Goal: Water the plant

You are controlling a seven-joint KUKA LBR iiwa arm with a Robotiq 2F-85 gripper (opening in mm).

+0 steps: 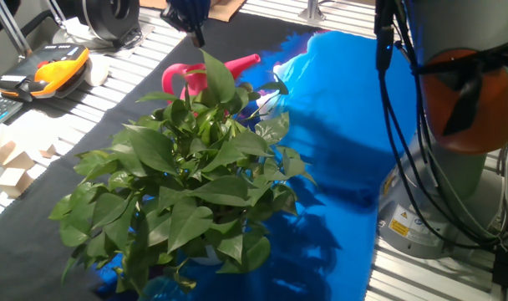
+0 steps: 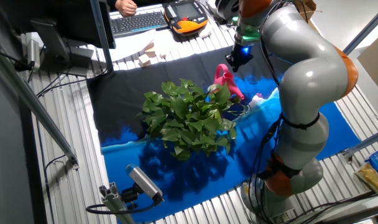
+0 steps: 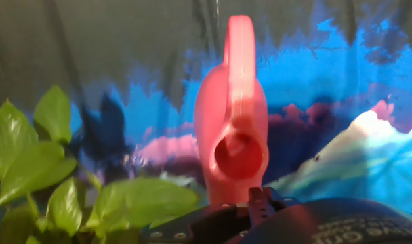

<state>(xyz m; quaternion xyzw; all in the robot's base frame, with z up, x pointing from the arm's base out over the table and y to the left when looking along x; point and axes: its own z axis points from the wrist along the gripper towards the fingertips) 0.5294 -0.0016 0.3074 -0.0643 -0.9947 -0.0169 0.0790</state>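
Observation:
The plant [image 1: 187,176] is a wide, bushy mass of glossy green leaves in the middle of the blue and black cloth; it also shows in the other fixed view [image 2: 186,115]. Some of its leaves [image 3: 50,183] fill the lower left of the hand view. The pink watering can [image 1: 185,79] stands upright just behind the plant, partly hidden by leaves, spout toward the arm's base. It shows in the other fixed view [image 2: 225,79] and from above in the hand view [image 3: 233,129]. My gripper [image 1: 195,33] [image 2: 239,61] hovers above the can's handle without touching it. Its fingers [image 3: 262,201] look together and empty.
The arm's grey base [image 1: 429,209] stands at the cloth's right edge with hanging cables [image 1: 396,100]. An orange-and-black pendant [image 1: 58,71], a keyboard [image 2: 136,22] and small wooden blocks [image 1: 12,167] lie beyond the cloth. A camera on a mount [image 2: 142,183] stands at the near edge.

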